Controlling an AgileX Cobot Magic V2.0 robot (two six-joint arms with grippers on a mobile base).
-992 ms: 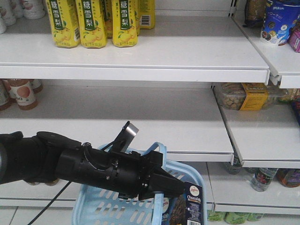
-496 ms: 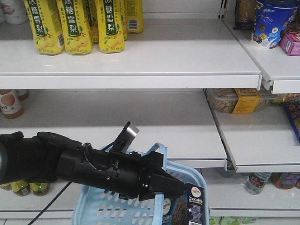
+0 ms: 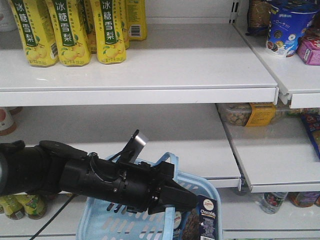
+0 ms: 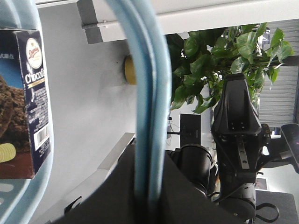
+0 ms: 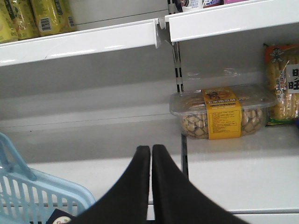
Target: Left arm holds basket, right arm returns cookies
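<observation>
Blue basket handle clamped in left hand; right hand closed, seemingly empty.

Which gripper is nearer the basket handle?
Left. The left gripper is shut on the basket handle; the right gripper, shut and empty, hangs apart from it, pointing at the shelf.

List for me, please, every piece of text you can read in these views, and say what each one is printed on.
"冰糖雪梨": on the tall yellow drink cartons.
"Choco…": on the dark navy cookie carton; the word's ending is too small to read clearly.
Too small or blurred to read: the carton's round logo and barcode print, the yellow label on the clear plastic snack box, and the round blue tub.
</observation>
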